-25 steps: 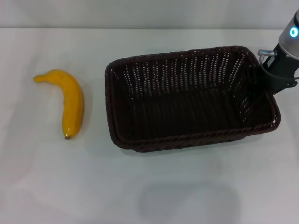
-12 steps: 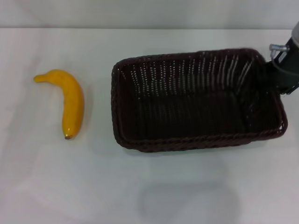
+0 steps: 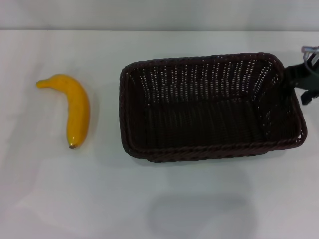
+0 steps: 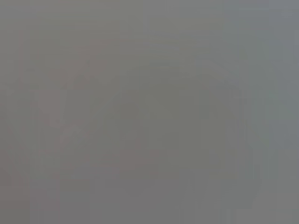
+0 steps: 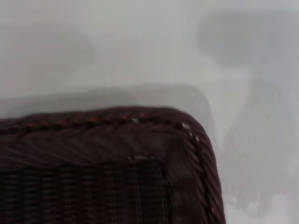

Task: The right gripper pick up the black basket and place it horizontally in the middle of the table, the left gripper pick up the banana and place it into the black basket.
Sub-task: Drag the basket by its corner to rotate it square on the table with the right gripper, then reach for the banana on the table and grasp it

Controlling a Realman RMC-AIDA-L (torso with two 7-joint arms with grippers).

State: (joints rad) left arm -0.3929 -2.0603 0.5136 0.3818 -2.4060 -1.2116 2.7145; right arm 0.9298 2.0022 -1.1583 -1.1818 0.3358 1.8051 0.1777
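The black basket (image 3: 130,114) rests flat on the white table (image 3: 99,199), right of the middle, long side across, and is empty. Its braided corner shows in the lower left of the right wrist view (image 5: 117,135). The right gripper (image 3: 302,82) is at the view's right edge, against the basket's far right corner; its black body and a silver-grey part at the top show. The banana (image 3: 77,109) lies on the table well to the left of the basket, stem pointing far left, dark tip toward me. The left gripper is out of the head view, and the left wrist view shows only plain grey.
The table's far edge (image 3: 159,30) runs behind the basket and banana. A faint grey shadow (image 3: 199,216) lies on the table in front of the basket. A bare strip of table separates the banana from the basket.
The basket shifted to the right and settled level on the table. The right gripper moved right, and its blue ring light has left the view. The banana has not moved.
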